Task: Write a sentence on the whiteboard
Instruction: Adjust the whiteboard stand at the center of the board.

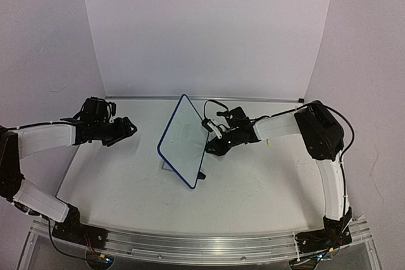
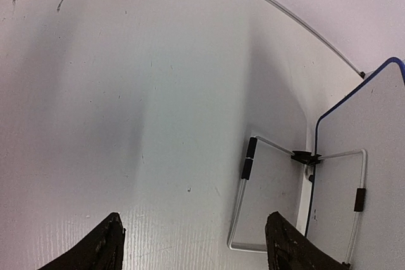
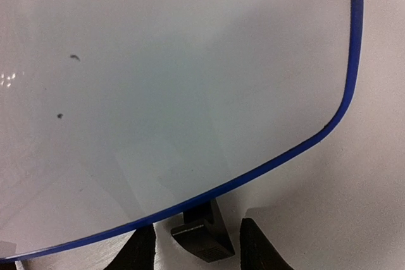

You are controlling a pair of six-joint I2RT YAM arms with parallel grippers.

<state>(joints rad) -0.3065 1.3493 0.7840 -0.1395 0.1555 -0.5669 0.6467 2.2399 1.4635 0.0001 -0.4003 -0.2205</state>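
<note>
The whiteboard (image 1: 183, 138) stands tilted on its wire stand (image 2: 239, 200) at the table's middle, blue rim all round. Its white face (image 3: 177, 80) fills the right wrist view, with two small dark specks on it; the sentence does not show in any view. My right gripper (image 1: 213, 136) is close against the board's right face, near its lower rim. Its jaws (image 3: 196, 229) stand apart, open, on either side of a black clip foot (image 3: 204, 238) without touching it. My left gripper (image 1: 128, 127) hovers left of the board, open and empty (image 2: 193, 229), looking at the board's back (image 2: 367, 137).
White walls close off the table at the back and sides, with a seam (image 2: 285, 12) where the table meets the back wall. A metal rail (image 1: 202, 245) carrying both arm bases runs along the near edge. A black cable (image 1: 212, 103) loops above the right wrist.
</note>
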